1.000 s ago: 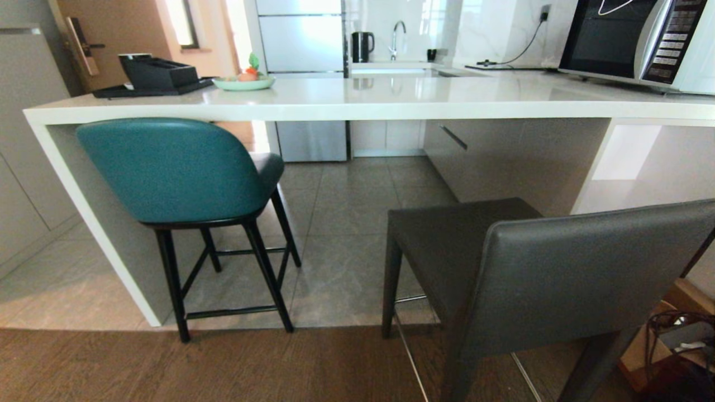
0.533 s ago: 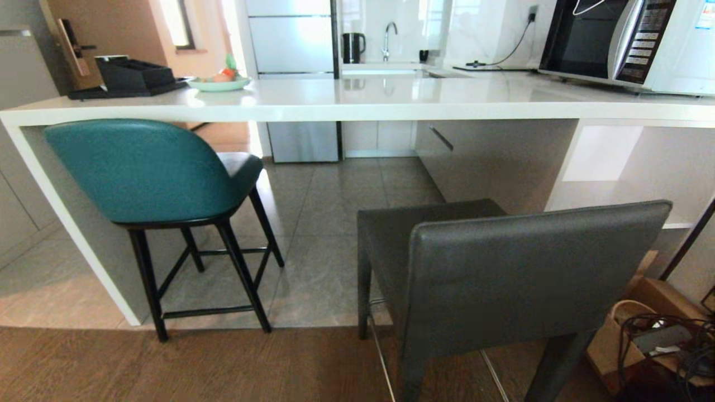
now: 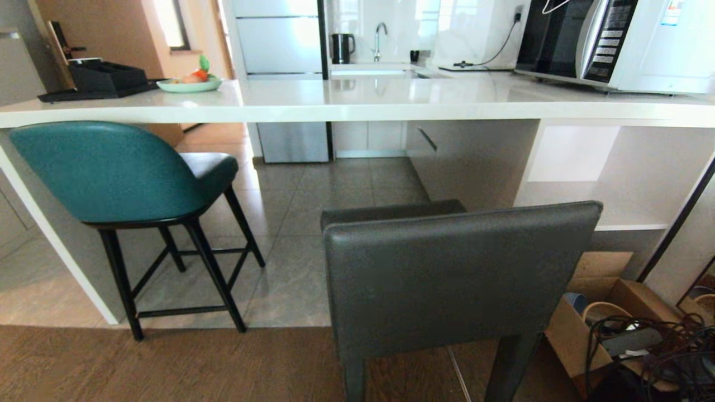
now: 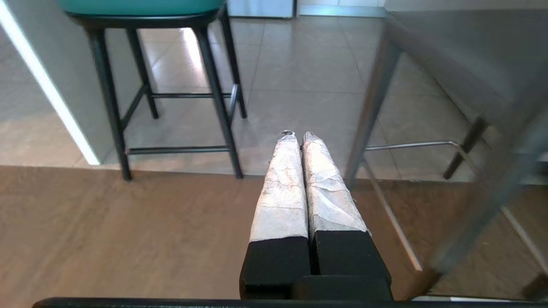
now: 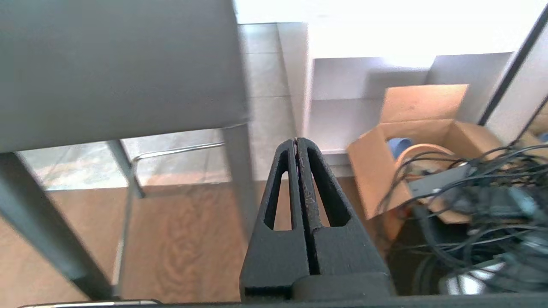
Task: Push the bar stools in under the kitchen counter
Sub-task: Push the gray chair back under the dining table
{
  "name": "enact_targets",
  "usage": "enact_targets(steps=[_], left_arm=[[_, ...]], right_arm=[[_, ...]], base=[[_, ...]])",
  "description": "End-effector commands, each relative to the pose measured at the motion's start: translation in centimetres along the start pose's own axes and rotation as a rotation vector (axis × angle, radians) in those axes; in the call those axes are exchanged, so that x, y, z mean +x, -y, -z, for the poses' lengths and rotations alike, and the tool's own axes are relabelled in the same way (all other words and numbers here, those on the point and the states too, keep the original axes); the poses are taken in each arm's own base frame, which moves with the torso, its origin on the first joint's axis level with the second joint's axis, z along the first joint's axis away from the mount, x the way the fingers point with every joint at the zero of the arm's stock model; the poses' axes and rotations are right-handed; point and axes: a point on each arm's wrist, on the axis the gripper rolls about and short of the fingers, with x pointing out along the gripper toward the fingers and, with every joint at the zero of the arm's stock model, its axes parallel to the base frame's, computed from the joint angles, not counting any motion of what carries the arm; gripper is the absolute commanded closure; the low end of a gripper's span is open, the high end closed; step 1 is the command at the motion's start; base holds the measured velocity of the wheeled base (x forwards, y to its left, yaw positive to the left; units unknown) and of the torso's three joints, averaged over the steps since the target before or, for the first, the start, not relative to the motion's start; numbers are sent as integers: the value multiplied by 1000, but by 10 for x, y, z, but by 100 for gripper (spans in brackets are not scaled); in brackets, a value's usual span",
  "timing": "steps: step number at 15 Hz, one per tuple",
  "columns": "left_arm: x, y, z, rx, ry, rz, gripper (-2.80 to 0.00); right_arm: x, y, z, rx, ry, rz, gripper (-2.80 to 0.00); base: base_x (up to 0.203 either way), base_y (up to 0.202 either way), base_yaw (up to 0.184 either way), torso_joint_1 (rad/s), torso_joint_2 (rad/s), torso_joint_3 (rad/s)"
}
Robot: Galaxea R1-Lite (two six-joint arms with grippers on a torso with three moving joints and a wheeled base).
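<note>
- Facing the counter (image 3: 357, 106) from the head view, I see the teal stool (image 3: 111, 173) on my left with its seat already under the slab and its back just beside the slab's edge, close to the white end panel (image 3: 56, 240). The grey stool (image 3: 447, 279) stands straight ahead of me, its back nearest the camera and its whole seat out clear of the counter, rear legs on the wood floor. Neither arm shows here. A microwave (image 3: 603, 44) sits on the slab to the right, and a cardboard box (image 3: 592, 312) with a tangle of cables (image 3: 659, 346) lies on the floor just right of the grey stool.
- From the left wrist view, my left gripper (image 4: 299, 139) hangs low over the wood floor with its taped fingers pressed together, holding nothing. It points at the gap between the teal stool's black legs (image 4: 214, 94) and the grey stool's front leg (image 4: 372, 107) and metal footrest (image 4: 411, 145).
- From the right wrist view, my right gripper (image 5: 296, 143) is likewise closed up and empty, beside the grey stool's rear leg (image 5: 239, 179), with the box and cables off to its outer side.
- I judge the grey stool is the step in hand. Next I need both closed grippers up against its backrest, then a straight, even push forward, keeping clear of the box and cables.
</note>
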Motion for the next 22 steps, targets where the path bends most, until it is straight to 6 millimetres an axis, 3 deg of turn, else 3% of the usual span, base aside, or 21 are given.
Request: enact_targets(steps=[1, 7, 19, 22], left_arm=[[0, 0, 0, -1, -3, 0, 0], [0, 0, 0, 1, -1, 0, 0], [0, 0, 0, -1, 0, 1, 0], [0, 0, 0, -1, 0, 3, 0]], right_arm=[[0, 0, 1, 0, -5, 0, 0], [0, 0, 1, 0, -5, 0, 0], [0, 0, 1, 14, -5, 2, 0], [0, 0, 1, 14, -5, 2, 0]], base=[[0, -197, 1, 2, -3, 7], [0, -156, 1, 3, 3, 2], [0, 0, 0, 0, 0, 0], [175, 0, 1, -2, 3, 2]])
